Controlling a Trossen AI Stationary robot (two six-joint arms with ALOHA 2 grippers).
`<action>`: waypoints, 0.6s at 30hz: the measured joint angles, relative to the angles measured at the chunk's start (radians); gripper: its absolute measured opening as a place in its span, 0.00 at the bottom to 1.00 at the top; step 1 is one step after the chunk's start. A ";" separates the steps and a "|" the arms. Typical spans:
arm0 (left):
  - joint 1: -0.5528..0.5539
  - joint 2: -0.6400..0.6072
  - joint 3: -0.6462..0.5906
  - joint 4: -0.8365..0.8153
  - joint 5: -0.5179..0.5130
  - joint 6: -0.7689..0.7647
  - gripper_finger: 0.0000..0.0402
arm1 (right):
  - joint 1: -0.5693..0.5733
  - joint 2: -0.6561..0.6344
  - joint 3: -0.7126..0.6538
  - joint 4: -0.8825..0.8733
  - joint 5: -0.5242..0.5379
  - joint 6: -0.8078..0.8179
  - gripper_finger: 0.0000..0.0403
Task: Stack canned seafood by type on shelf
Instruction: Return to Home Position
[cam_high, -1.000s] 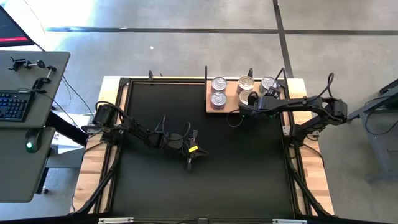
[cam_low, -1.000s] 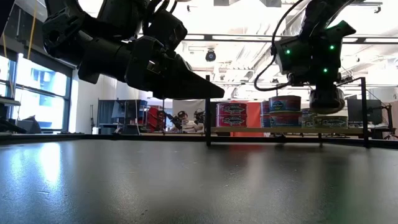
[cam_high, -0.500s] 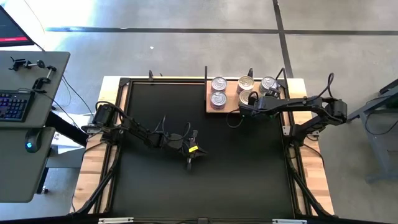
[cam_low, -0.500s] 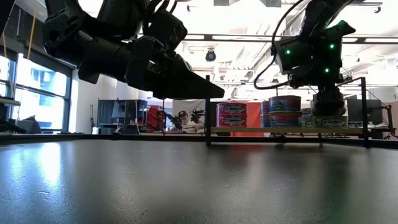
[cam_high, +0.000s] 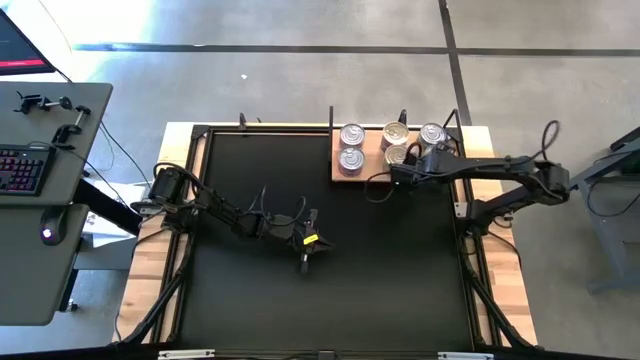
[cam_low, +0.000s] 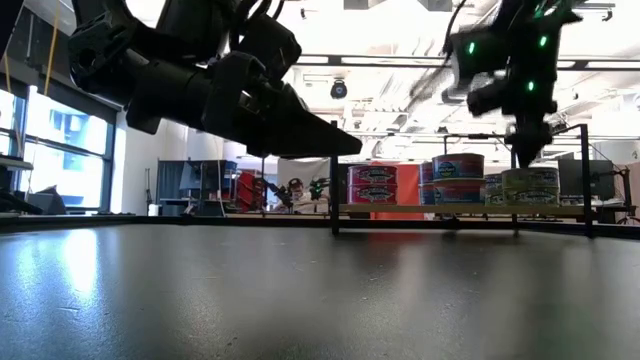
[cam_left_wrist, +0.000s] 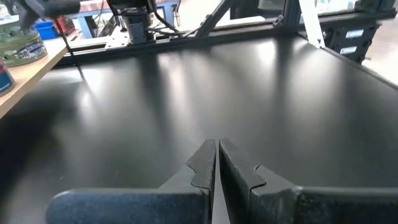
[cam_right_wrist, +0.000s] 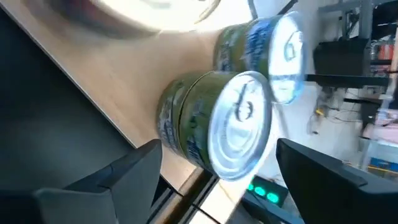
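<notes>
The shelf lies at the table's far right and bears several tins of canned seafood. In the low view, a green-labelled tin with a silver lid stands on another green tin at the shelf's right part. My right gripper hangs open just above it. In the right wrist view its fingers stand on either side of that tin without touching. My left gripper hovers shut over the middle of the table, holding nothing.
Red-labelled tins and blue-labelled tins stand in low stacks on the shelf's left and middle. Thin black posts rise at the shelf's edges. The black table is bare in front of the shelf.
My right gripper has come down with the green tin, set it on the green tin below, opened and let go, then risen straight up. The tin now stands on the shelf stack by itself.
</notes>
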 joint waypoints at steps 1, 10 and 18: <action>0.000 0.000 0.000 0.006 0.000 -0.006 0.03 | 0.012 -0.021 0.014 -0.010 -0.002 0.019 0.77; 0.000 0.000 0.000 0.032 0.000 -0.079 0.03 | 0.259 -0.373 -0.059 0.365 -0.353 -0.087 0.77; 0.000 0.000 0.000 0.046 0.000 -0.123 0.03 | 0.496 -0.711 -0.370 0.879 -0.453 -0.023 0.77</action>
